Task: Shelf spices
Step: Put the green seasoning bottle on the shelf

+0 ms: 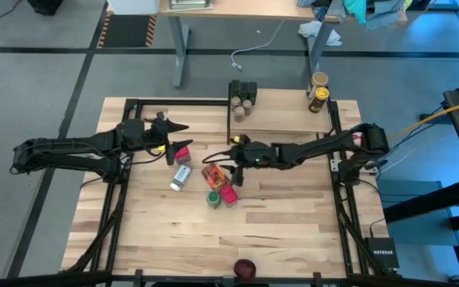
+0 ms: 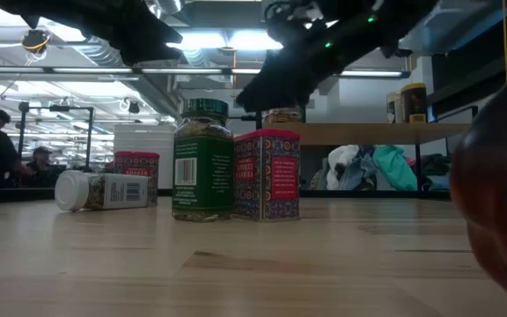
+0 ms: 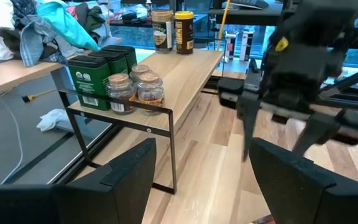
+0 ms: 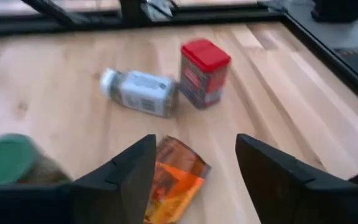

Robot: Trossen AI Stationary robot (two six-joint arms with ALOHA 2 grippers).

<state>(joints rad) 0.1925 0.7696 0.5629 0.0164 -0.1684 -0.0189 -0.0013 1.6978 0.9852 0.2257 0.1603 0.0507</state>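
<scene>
Plank tabletop [image 1: 277, 231] with lying white-capped bottle [image 1: 180, 177], orange packet [image 1: 213, 174], green-lidded jar [image 1: 213, 198], pink-red boxes [image 1: 229, 195]

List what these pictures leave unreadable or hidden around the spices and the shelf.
- Jar labels on the shelf: too small in the high view.
- Orange packet: partly hidden behind the right gripper fingers in its wrist view.
- Dark red round thing: blurred, cut off by the low view's edge.
- Green-lidded jar: cut off, blurred in the right wrist view.
</scene>
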